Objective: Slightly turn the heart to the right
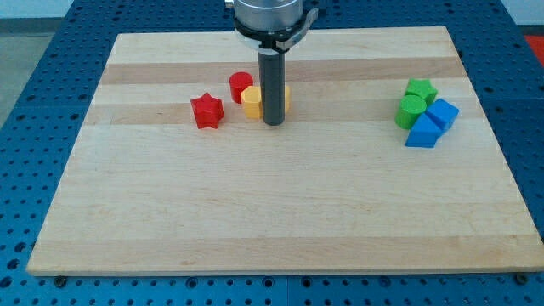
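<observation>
A yellow block point(252, 101), likely the heart, lies at the board's upper middle, partly hidden behind my rod. A second yellow part point(287, 97) shows on the rod's right side; I cannot tell whether it is a separate block. My tip point(272, 123) rests on the board just below and between these yellow parts, touching or nearly touching them. A red round block point(240, 85) sits just up and left of the yellow block, touching it. A red star point(206, 110) lies further to the left, apart.
At the view's right is a tight cluster: a green star point(421, 89), a green round block point(410, 110), a blue cube point(442, 113) and a blue block point(422, 133). The wooden board point(272, 212) lies on a blue perforated table.
</observation>
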You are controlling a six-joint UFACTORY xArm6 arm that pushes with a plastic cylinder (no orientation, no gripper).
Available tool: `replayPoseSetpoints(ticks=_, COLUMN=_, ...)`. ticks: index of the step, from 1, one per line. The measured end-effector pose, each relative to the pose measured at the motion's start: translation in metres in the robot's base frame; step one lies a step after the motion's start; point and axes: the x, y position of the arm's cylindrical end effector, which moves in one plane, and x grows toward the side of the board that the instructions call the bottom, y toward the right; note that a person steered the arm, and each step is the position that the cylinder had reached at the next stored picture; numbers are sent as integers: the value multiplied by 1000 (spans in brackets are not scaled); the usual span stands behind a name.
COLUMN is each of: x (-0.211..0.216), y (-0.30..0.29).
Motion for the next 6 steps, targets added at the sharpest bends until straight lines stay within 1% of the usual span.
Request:
replayPoseSetpoints(ticks=1, x=-5, y=-5)
replayPoseSetpoints(ticks=3, x=-9, y=-52)
replayPoseSetpoints(ticks=4, x=-9, y=-63)
replayPoseSetpoints(ticks=5, x=-8, y=-44)
replayPoseSetpoints(ticks=6, x=-8, y=9)
